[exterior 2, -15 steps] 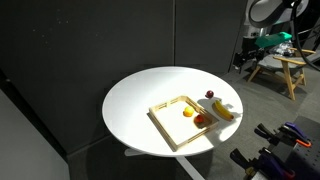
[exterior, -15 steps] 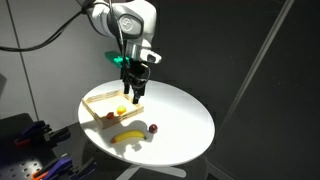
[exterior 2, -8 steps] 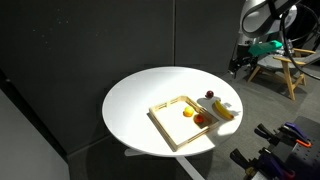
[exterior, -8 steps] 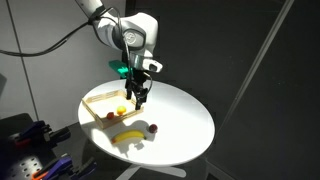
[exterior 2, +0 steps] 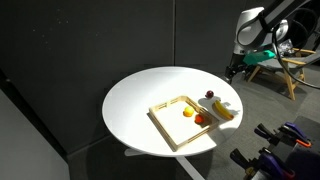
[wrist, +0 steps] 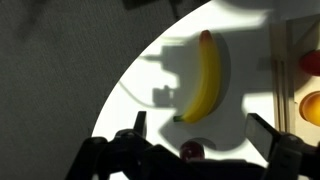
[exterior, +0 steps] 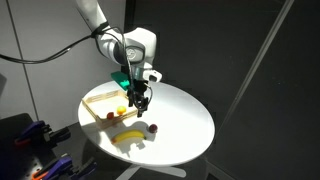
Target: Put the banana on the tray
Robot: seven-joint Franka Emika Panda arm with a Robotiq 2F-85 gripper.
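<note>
The pincer [exterior: 140, 101] hangs wide open and empty above the tabletop [exterior: 185, 120]. The banana [wrist: 205, 75] lies flat near the tabletop's edge, just outside the rim of the tray [exterior: 100, 97]. In the wrist view it sits below and slightly ahead of the pincer. Its long axis runs crosswise to the line between the fingers, so a forward-and-down approach should straddle it.

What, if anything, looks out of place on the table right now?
Only the banana and a dark red fruit: they lie on the table just outside the tray. Nothing looks spilled or damaged.
</note>
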